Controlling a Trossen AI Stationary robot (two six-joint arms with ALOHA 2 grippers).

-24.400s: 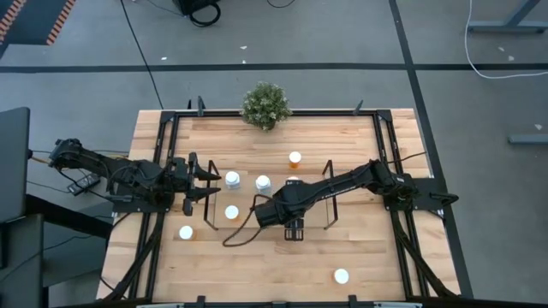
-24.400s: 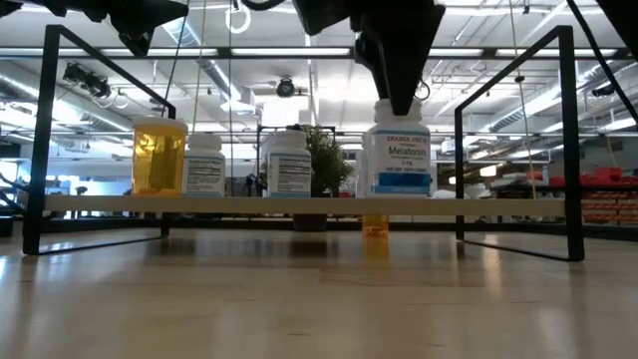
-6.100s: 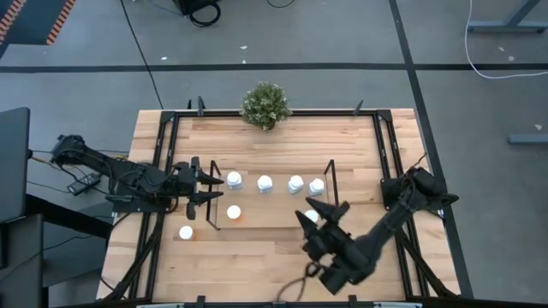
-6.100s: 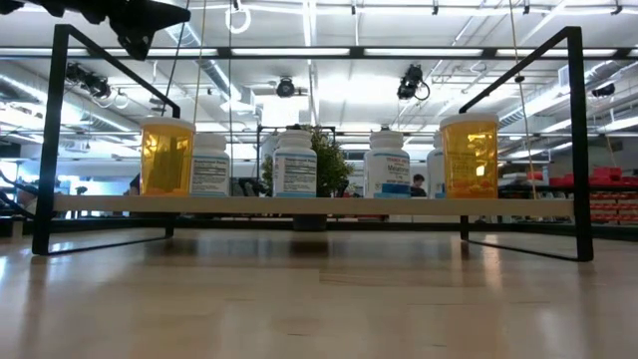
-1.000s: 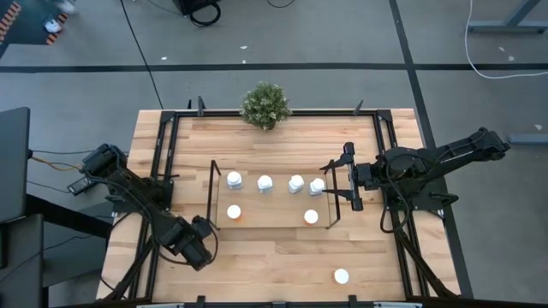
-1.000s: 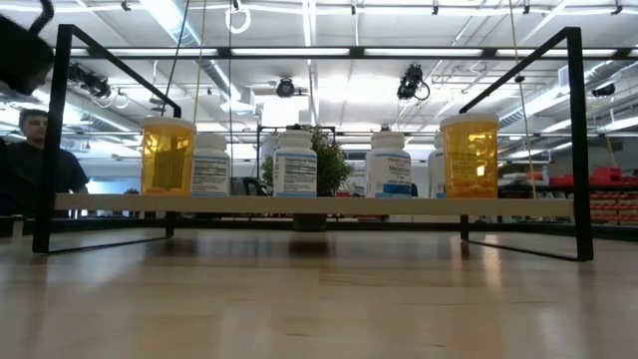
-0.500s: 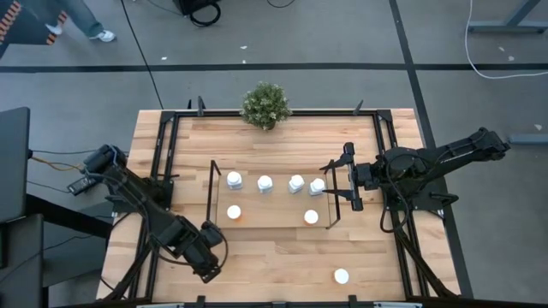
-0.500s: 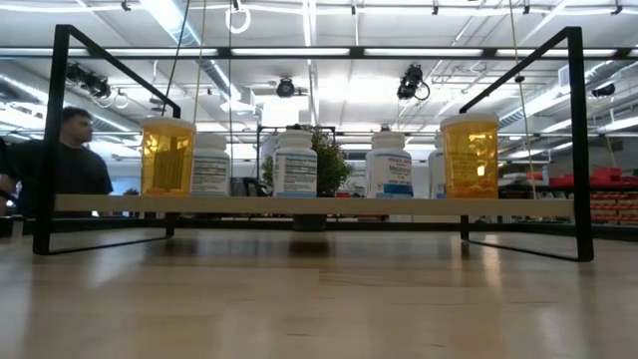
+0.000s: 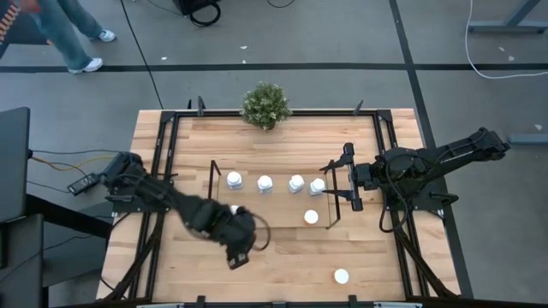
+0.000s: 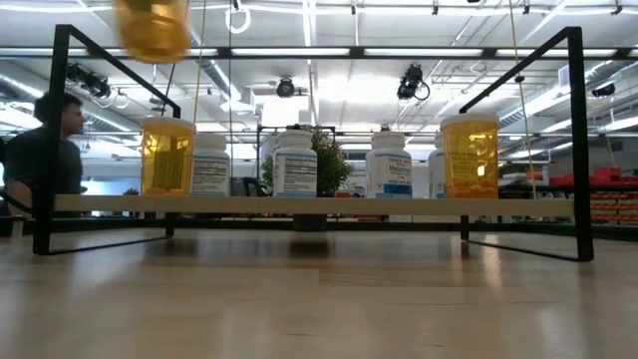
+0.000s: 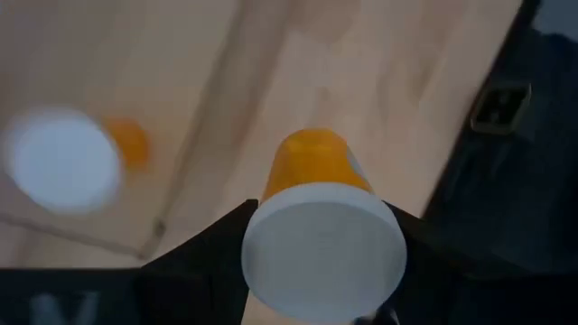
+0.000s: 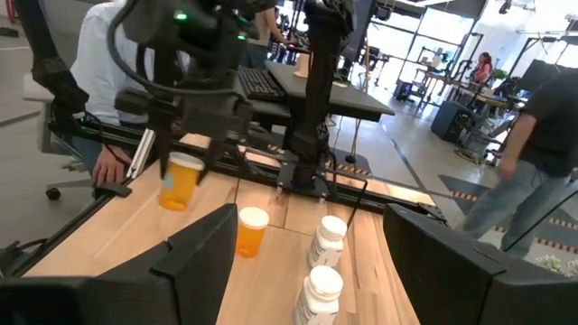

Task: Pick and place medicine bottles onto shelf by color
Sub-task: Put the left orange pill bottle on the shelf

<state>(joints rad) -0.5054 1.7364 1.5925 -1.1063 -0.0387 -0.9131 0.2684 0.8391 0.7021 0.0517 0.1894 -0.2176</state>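
While my left gripper (image 11: 316, 271) is clamped on the orange bottle (image 11: 312, 167) at lower centre, it's light, stiff, slick plastic; gripping just under the cap seems safest. Right gripper (image 9: 346, 177) idles spread beside the shelf (image 9: 212, 184).

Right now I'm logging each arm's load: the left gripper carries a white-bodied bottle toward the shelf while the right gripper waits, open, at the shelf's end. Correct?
Not quite. The bottle in the left gripper has an orange body under its white cap, as the left wrist view shows. The rest holds: in the high view the right gripper waits open at the end of the shelf.
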